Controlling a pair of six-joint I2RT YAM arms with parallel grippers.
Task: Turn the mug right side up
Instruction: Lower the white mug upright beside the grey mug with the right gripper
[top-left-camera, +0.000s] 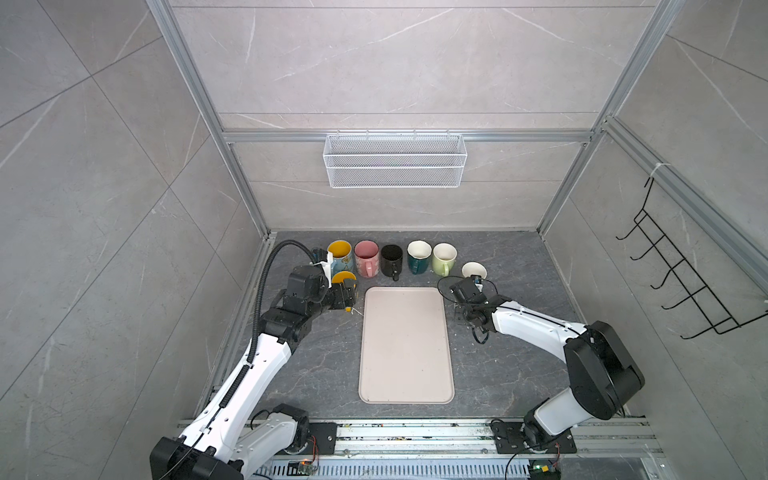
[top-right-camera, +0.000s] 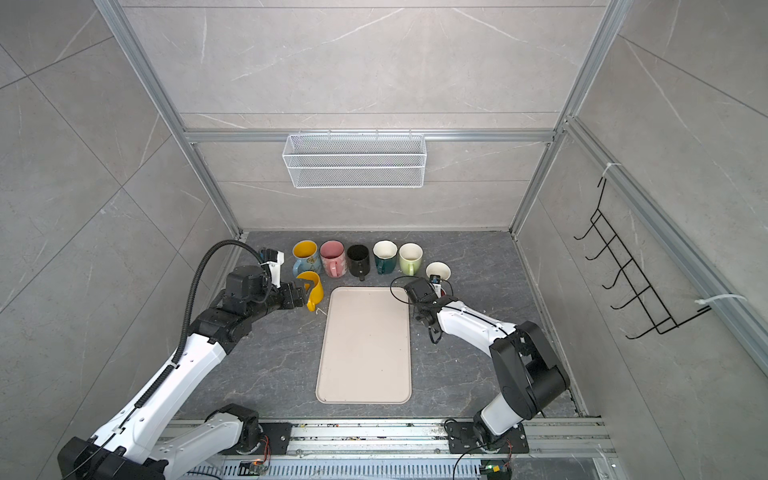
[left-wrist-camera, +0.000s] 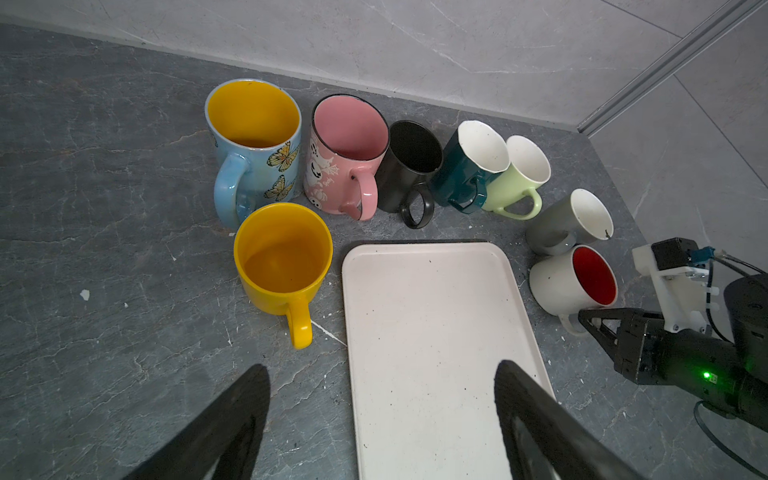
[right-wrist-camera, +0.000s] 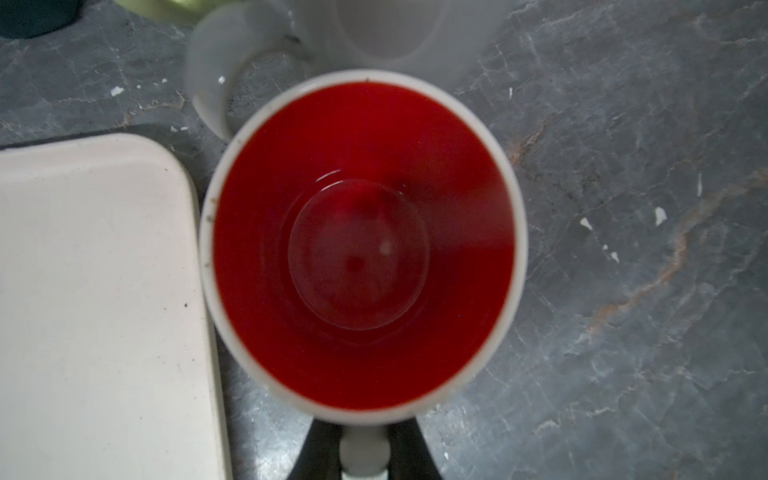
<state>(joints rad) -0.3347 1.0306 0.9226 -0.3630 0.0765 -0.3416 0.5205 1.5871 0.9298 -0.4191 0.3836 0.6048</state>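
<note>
Right pincer (right-wrist-camera: 365, 446): closed on the handle (left-wrist-camera: 568, 325) of the red-lined mug (right-wrist-camera: 361, 241). The handle sits between its two black fingers.
Mug position: straight ahead of the right pincer's tips, mouth up, with the whole red floor visible from above. It looks upright. Whether its base rests on the table (right-wrist-camera: 623, 208) or hangs just above it cannot be told.
Step in hand: as I judge it, the turn itself is done or nearly done. What remains is to settle the mug and let go.
How to do it well: bring the base down flat before loosening the grip, so the mug does not rock on one edge. Open the jaws only enough to clear the handle. Then draw back along the line of the handle, away from the mug, with no sideways sweep.
Beside the pincer: the tray (right-wrist-camera: 95, 291) lies just beside the mug, on the side towards the other arm. Its corner is close to the mug wall, so the base should land on the table, not on the tray's lip.
Beyond the pincer: the grey mug (left-wrist-camera: 552, 232) stands just past the red-lined mug, its handle near the rim. A forward push could knock them together.
Left pincer (left-wrist-camera: 381, 368): wide open and empty.
Ahead of the left pincer: the yellow mug (left-wrist-camera: 282, 257) stands upright and apart from the fingers, its handle pointing back towards them.
</note>
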